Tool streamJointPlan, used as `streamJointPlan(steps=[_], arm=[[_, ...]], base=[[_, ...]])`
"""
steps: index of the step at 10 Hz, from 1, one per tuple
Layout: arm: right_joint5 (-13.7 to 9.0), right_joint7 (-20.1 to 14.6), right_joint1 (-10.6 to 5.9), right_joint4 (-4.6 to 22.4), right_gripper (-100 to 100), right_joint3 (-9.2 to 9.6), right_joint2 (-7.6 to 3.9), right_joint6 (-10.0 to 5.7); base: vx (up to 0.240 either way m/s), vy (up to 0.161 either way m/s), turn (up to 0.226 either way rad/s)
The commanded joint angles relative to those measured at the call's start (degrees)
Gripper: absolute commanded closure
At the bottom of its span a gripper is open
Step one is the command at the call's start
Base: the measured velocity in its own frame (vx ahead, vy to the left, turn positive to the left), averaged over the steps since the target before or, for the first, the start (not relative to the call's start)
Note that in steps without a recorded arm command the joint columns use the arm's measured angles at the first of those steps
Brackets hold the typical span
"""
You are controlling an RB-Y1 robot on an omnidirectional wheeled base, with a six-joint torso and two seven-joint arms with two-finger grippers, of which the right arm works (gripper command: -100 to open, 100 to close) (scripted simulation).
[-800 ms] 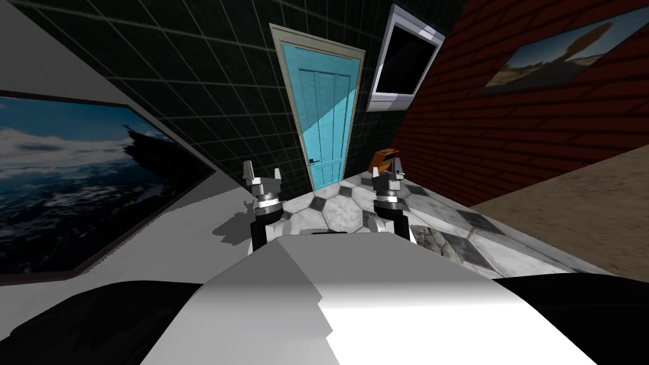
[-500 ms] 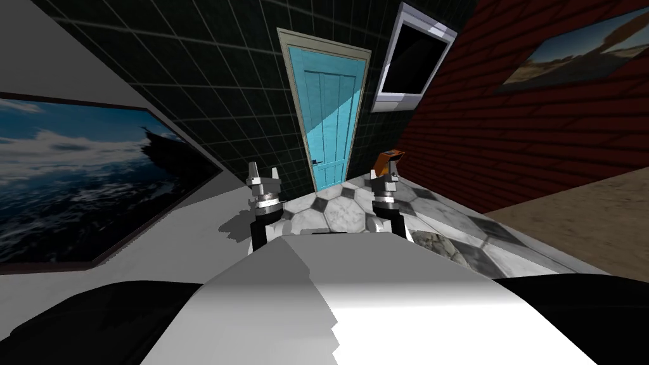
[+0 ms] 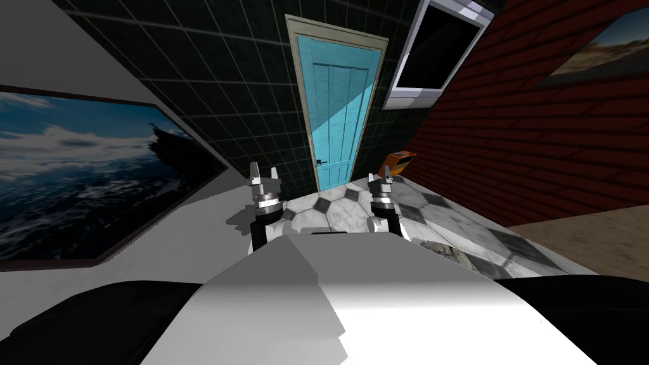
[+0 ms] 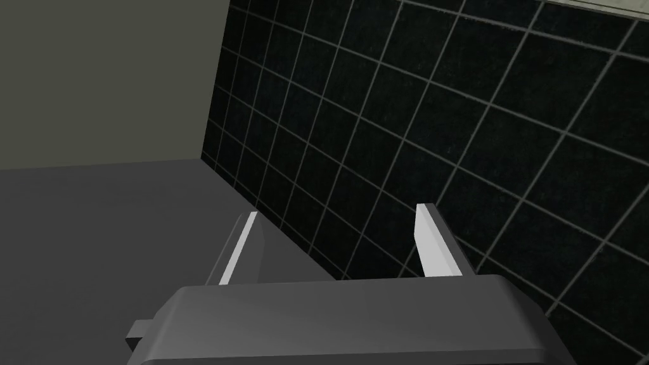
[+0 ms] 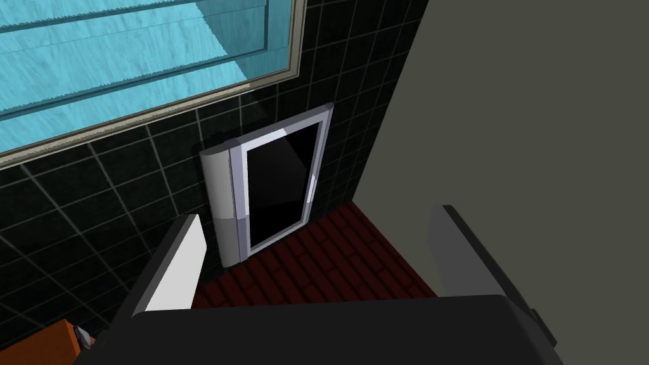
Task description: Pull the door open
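— Left hand (image 3: 264, 171) and right hand (image 3: 380, 179): we see both fingers spread wide, holding nothing.
— And our door?
— We see the turquoise door (image 3: 336, 114) shut in its pale frame (image 3: 336, 35) on the black tiled wall (image 3: 209, 82), well ahead of both hands, with its dark handle (image 3: 322, 162) near the left edge.

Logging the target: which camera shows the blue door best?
The head view: the whole door stands shut in its pale frame, small dark handle on its left edge. The right wrist view catches a slice of panel and frame; the left wrist view faces the black tiled wall beside it.
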Motion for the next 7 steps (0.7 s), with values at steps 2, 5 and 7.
streamJointPlan(steps=[2,5,7], arm=[[-0.4,0.0,-1.11,3.5,-100,-0.93,-0.74,-0.82],[-0.8,0.0,-2.37,8.0,-100,-1.97,-1.57,-2.02],[-1.1,0.0,-3.29,11.3,-100,-2.73,-2.13,-2.9]], base=[[0.087,0.013,0.128],[0.086,0.017,0.138],[0.1,0.011,0.15]])
